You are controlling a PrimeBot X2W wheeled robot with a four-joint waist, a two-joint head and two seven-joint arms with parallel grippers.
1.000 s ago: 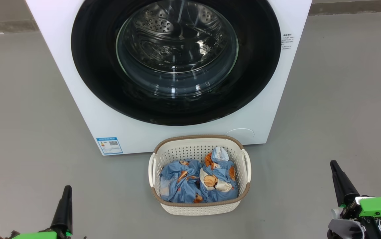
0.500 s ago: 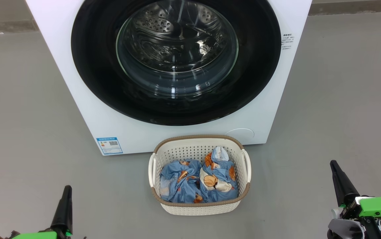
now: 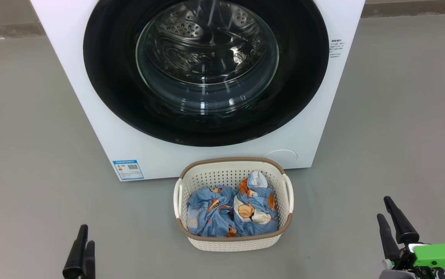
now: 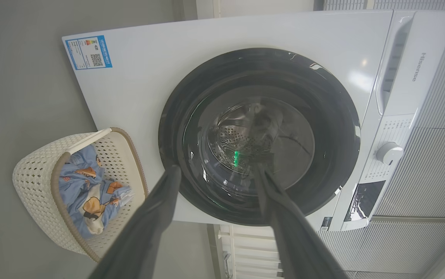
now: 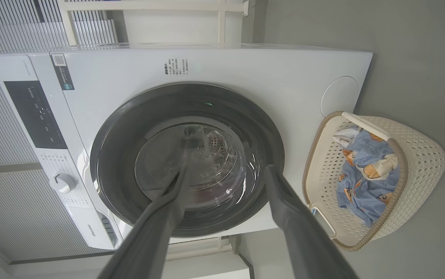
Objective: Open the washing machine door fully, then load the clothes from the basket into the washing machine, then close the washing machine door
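Parted now where shut a second ago: left gripper [image 3: 87, 234] and right gripper [image 3: 383, 207], both empty, low and well short of the work. Farther out, between them, the clothes [image 3: 230, 213] bundled in the basket [image 3: 230, 159], just before the washing machine [image 3: 90, 128]; soft, light, best pinched at a raised fold. Beyond, the washing machine door [image 3: 207, 130], closed; probably heavy, stiff, glossy-slick, best hooked at its rim edge.

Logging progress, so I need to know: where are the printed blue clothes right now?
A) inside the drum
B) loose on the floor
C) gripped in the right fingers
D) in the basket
D: both bundles of the clothes lie in the basket, which stands before the washing machine, whose door is shut.
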